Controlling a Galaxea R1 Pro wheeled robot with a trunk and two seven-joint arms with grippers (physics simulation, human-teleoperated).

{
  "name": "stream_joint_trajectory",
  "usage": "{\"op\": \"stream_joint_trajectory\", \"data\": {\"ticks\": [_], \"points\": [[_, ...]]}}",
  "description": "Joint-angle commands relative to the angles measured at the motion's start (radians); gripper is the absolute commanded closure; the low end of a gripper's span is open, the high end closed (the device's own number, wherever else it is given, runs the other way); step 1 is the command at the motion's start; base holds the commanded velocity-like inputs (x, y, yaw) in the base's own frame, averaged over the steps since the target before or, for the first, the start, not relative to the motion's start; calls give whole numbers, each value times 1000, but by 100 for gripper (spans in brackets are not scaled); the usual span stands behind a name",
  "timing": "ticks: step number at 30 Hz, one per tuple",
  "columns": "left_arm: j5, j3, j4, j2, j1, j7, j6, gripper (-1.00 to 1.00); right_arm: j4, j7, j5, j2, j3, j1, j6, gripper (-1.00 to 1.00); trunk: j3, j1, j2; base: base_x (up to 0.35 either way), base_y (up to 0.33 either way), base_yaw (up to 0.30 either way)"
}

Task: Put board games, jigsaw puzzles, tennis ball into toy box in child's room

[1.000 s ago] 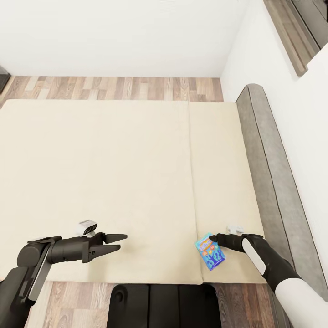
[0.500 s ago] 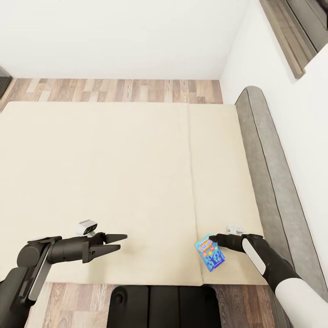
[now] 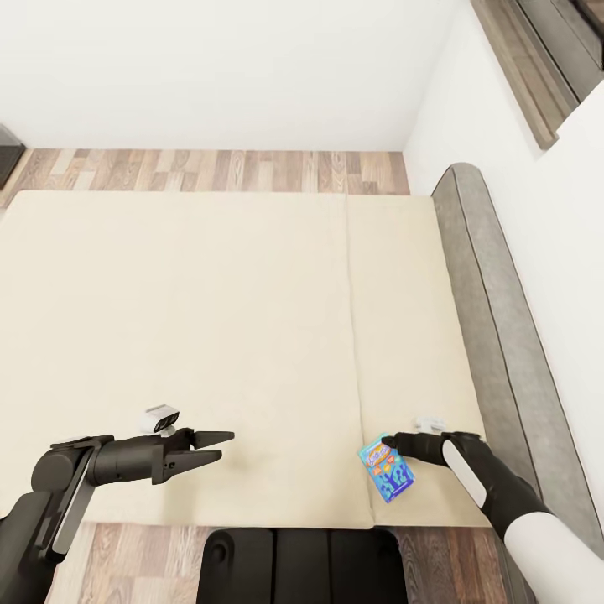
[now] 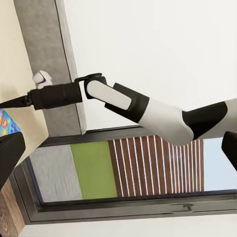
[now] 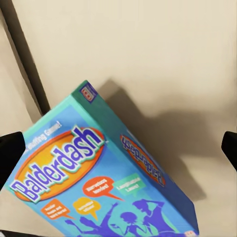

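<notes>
Board game (image 3: 387, 473) is located at the bed's (image 3: 210, 335) near edge, below the open right gripper (image 3: 393, 441); not clamped. Left gripper (image 3: 220, 446) is spread, empty.

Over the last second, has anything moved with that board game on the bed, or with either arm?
Hardly anything. The whole picture slid down slightly, which is camera motion. The right gripper is still at the board game near the bed's front edge; it is not gripping it. The left gripper stays open over the bed.
</notes>
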Motion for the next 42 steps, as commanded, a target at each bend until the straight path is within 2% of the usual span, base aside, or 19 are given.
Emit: {"op": "stream_joint_trajectory", "data": {"ticks": [1, 6, 22, 32, 42], "points": [[0, 0, 0, 0, 0, -4, 11, -100, -1, 2, 2, 0, 13, 0, 3, -100, 0, 1, -1, 0, 0, 0], [0, 0, 0, 0, 0, -4, 11, -100, 0, 1, 2, 3, 34, -1, 3, -100, 2, 1, -1, 0, 0, 0], [0, 0, 0, 0, 0, -4, 11, -100, 23, 1, 0, 9, 49, -1, 3, -100, 2, 1, -1, 0, 0, 0], [0, 0, 1, 0, 0, -4, 11, -100, 70, 0, 0, 10, 101, -1, 3, -100, 2, 1, -1, 0, 0, 0], [-1, 0, 1, 0, 0, -4, 11, -100, 86, 1, 0, 10, 111, -1, 3, -100, 2, 1, -1, 0, 0, 0]]}}
